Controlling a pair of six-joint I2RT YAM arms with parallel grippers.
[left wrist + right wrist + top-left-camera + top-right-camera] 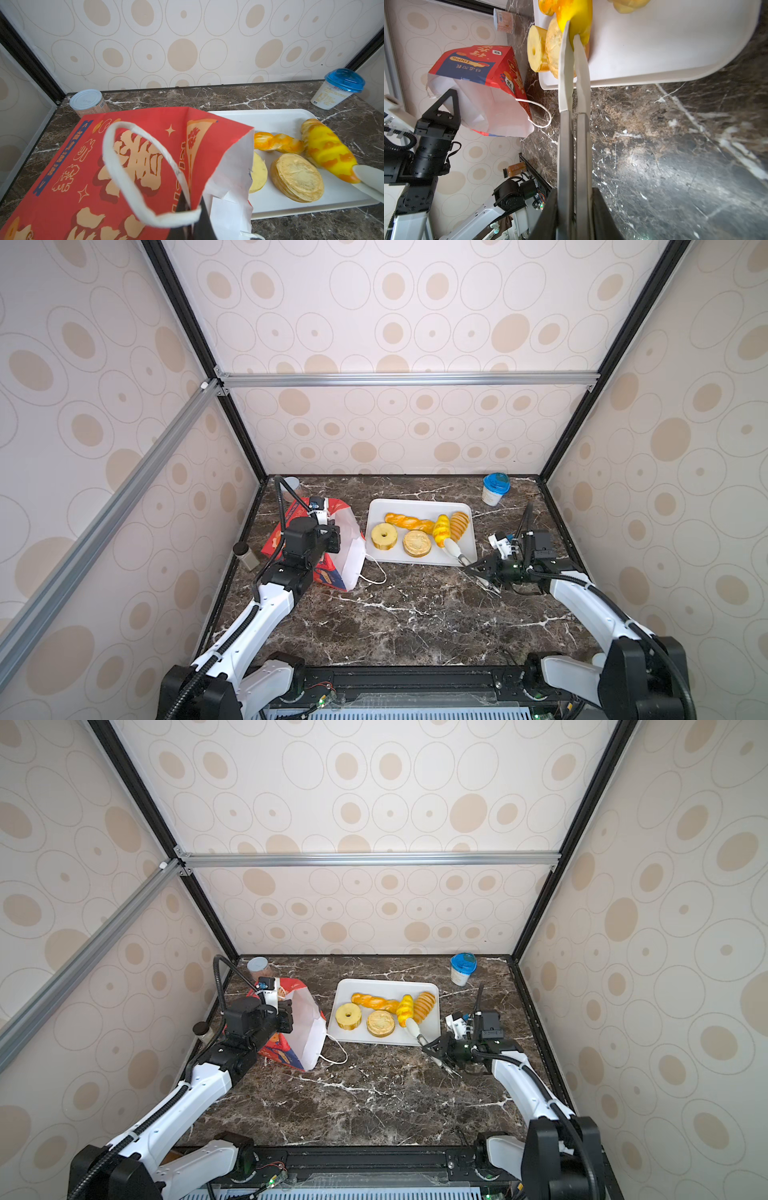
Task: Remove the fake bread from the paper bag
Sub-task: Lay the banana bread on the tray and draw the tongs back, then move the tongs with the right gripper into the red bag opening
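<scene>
The red paper bag (pixel 348 549) (pixel 305 1029) lies tilted at the left, its white mouth facing the tray. My left gripper (pixel 332 537) (pixel 191 218) is shut on its upper rim, beside a white handle (pixel 124 176). On the white tray (pixel 419 506) lie a twisted braid (pixel 409 521), a ring (pixel 383 536), a flat round bun (pixel 417 543) and a scored oval loaf (pixel 461 524). My right gripper (pixel 478 566) (pixel 574 191) is shut on metal tongs (pixel 564 93). Their white tips pinch a yellow ridged loaf (pixel 441 529) (pixel 581 14) over the tray.
A blue-lidded white cup (pixel 495 488) stands at the back right. A tin can (pixel 291 487) sits in the back left corner behind the bag. A small black-capped bottle (pixel 245 553) stands at the table's left edge.
</scene>
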